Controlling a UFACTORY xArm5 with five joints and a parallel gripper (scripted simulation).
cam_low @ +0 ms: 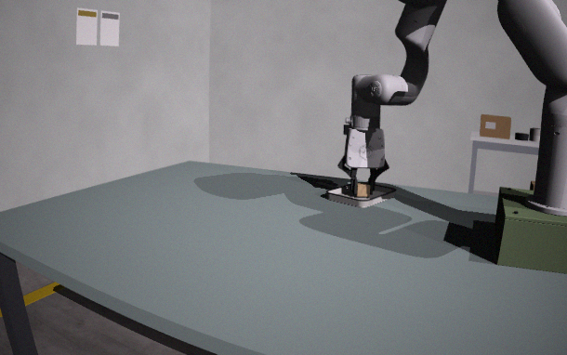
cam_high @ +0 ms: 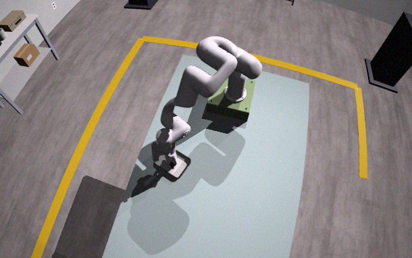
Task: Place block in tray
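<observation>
top: arm (cam_high: pixel 202 81) bent over table (cam_high: pixel 270 169), hand (cam_high: pixel 171 164) down inside tray (cam_high: pixel 182 167); block hidden beneath it.
exterior: hand (cam_low: pixel 362 185) clamped on block (cam_low: pixel 362 190), block low within tray (cam_low: pixel 367 201) rim.

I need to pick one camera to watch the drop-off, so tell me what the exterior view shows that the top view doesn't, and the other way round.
Only the exterior view shows the tan block clamped in the pincer, down within the white tray's rim, plus two wall papers.

Only the top view shows most of the yellow floor tape, the table's whole outline and the black stand; there the wrist hides the block.

Both show the arm, tray and green base.
</observation>
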